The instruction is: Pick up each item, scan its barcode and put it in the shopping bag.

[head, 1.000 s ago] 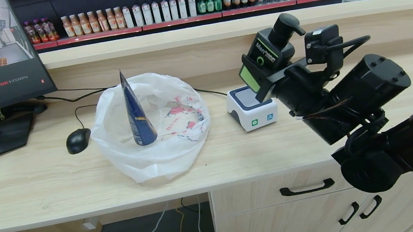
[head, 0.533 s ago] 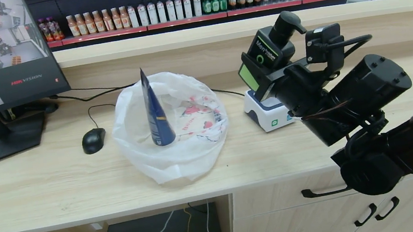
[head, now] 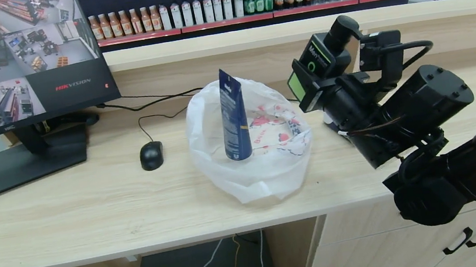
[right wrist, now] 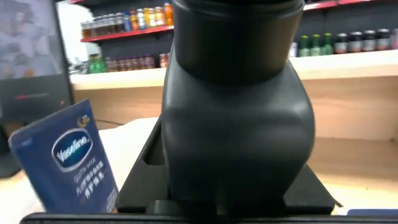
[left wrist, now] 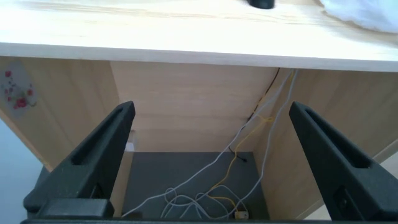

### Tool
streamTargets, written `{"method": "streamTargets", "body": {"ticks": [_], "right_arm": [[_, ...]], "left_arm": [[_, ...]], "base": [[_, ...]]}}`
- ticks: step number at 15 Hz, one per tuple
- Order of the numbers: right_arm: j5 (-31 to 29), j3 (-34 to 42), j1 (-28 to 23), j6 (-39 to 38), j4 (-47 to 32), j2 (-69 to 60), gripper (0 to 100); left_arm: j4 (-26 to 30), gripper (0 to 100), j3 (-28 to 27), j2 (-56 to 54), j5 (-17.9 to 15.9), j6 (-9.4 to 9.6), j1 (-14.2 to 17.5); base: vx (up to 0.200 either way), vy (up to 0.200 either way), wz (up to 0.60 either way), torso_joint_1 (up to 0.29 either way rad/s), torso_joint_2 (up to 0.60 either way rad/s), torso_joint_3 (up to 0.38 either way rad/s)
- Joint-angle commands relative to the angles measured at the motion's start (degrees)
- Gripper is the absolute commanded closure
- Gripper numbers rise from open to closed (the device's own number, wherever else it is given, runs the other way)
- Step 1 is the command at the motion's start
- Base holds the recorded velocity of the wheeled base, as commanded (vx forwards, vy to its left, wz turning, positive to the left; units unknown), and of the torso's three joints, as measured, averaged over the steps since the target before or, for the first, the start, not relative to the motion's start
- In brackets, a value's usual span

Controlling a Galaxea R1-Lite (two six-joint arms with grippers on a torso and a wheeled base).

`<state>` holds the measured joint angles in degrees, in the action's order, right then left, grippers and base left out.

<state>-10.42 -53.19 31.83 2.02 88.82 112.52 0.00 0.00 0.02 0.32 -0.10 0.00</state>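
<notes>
Right gripper hangs up over the surface beside the shopping bag, jaws clamped on a black pump bottle. Left gripper sits low, jaws wide apart.

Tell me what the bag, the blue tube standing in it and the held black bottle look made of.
The bag: thin plastic film, likely; white, half see-through, crinkled.
The tube: probably soft plastic; dark blue, slight sheen, flat crimped top end.
The bottle: hard plastic by the look; black, smooth moulded shoulders, dull sheen, green label.
</notes>
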Motion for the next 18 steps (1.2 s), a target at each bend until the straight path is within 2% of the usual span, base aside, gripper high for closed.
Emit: {"method": "streamTargets", "body": {"ticks": [1, 6, 12, 18], "right_arm": [[-2.32, -0.87, -0.45, -0.35, -3.04, 0.07, 100], [-3.9, -1.48, -0.36, -0.27, -10.6, 0.16, 100], [-3.82, -9.57, -0.45, -0.27, -21.23, 2.79, 100], [-8.21, -15.19, -0.54, -0.35, -21.5, 10.44, 100]], "left_arm": [[0.0, 0, 0.0, -0.02, 0.03, 0.01, 0.0], [0.0, 0, 0.0, -0.02, 0.03, -0.08, 0.0], [0.0, 0, 0.0, -0.02, 0.03, -0.08, 0.0], [0.0, 0, 0.0, -0.02, 0.03, -0.08, 0.09]], "base": [[0.0, 0.0, 0.0, 0.0, 0.0, 0.0], [0.0, 0.0, 0.0, 0.0, 0.0, 0.0], [0.0, 0.0, 0.0, 0.0, 0.0, 0.0], [0.0, 0.0, 0.0, 0.0, 0.0, 0.0]]}}
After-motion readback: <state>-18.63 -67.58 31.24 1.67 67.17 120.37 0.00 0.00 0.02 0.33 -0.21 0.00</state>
